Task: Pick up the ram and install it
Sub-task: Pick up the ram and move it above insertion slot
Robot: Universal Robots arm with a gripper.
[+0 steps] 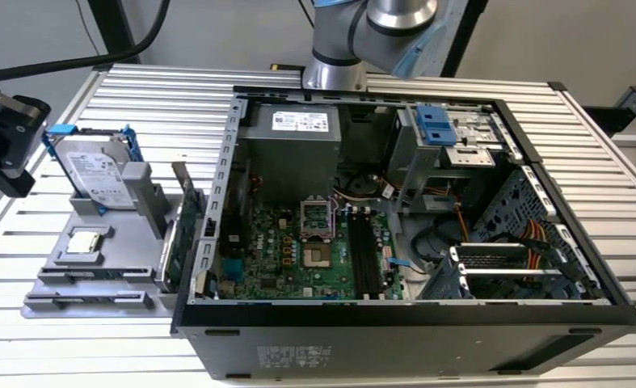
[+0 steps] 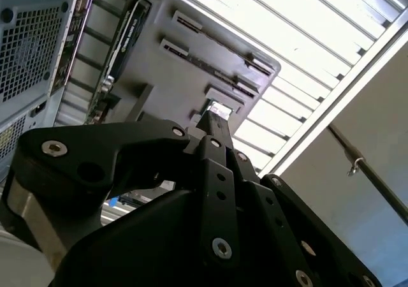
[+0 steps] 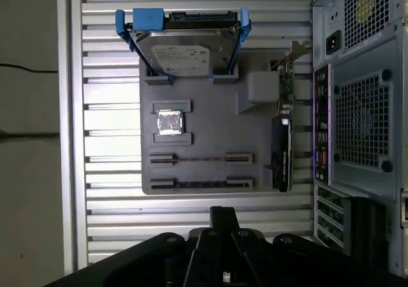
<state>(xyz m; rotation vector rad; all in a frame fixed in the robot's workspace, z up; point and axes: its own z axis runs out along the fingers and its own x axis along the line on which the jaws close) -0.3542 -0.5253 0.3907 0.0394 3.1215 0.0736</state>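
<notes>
Grey slotted tray holds the thin ram stick edge-up.

The ram stands on its long edge, seen from above as a long, thin, dark line, level, in a slot of the grey holder tray

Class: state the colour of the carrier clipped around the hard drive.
The carrier is blue; clearest in the first wrist view.
</notes>
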